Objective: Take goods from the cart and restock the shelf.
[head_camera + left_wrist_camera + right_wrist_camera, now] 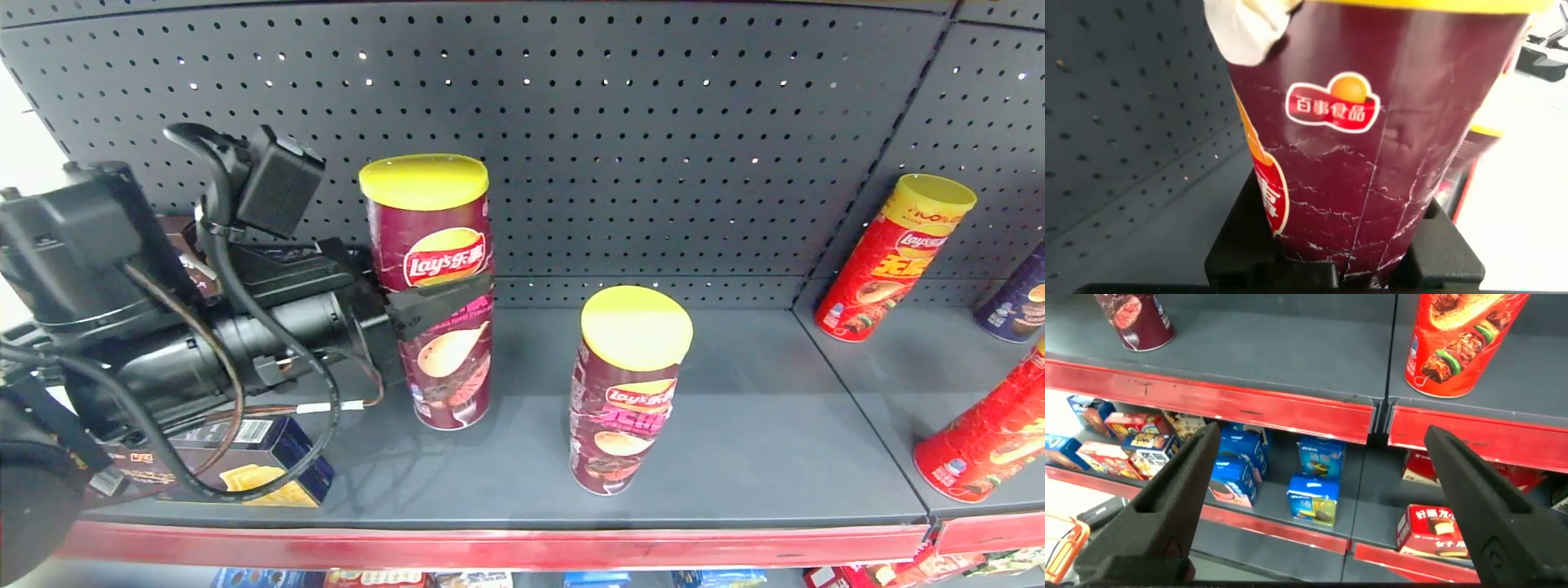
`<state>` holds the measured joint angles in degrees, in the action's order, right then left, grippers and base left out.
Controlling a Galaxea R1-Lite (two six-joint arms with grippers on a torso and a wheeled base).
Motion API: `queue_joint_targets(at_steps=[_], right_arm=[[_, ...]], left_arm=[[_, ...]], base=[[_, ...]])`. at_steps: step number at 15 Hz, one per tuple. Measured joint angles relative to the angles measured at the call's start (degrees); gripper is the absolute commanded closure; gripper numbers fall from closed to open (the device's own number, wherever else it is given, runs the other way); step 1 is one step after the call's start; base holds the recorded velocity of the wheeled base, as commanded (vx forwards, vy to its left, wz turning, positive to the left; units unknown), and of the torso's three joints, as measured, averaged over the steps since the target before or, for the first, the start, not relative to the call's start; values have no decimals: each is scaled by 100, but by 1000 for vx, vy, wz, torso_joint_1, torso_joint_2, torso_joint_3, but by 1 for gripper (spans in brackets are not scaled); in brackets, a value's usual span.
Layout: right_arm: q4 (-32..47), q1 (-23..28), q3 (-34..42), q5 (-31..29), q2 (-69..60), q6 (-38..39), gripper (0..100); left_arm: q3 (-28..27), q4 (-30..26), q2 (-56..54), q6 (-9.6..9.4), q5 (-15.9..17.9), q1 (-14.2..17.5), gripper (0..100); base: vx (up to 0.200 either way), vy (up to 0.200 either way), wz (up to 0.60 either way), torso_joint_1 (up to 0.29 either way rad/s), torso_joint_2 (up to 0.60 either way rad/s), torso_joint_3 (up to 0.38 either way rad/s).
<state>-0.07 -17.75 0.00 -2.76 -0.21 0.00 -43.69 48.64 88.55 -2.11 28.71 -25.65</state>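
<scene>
Head view: my left tool (445,314) is clamped mid-height on the maroon cardboard chip tube with yellow lid (429,245), standing toward the grey shelf (735,425) back-left. I'd judge it light and dentable. My right tool (1321,433) hangs apart.

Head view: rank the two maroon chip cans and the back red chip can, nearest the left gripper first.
1. The held maroon chip can, clamped in the left gripper, left on the shelf.
2. The free maroon chip can, mid-shelf, toward the front.
3. The back red chip can, far right, next bay.
</scene>
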Motion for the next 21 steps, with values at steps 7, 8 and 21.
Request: queue_joint_targets(at_steps=[7, 8, 21], right_arm=[[0, 2, 0, -4, 2, 0, 0], [0, 2, 0, -2, 2, 0, 0], [0, 2, 0, 0, 11, 0, 0]], left_arm=[[-1028, 410, 1291, 151, -11, -194, 100], [-1259, 405, 1481, 156, -16, -199, 100], [-3296, 161, 3317, 113, 11, -100, 100]], base=[[0, 0, 0, 0, 0, 0], [0, 0, 0, 0, 0, 0], [0, 0, 0, 0, 0, 0]])
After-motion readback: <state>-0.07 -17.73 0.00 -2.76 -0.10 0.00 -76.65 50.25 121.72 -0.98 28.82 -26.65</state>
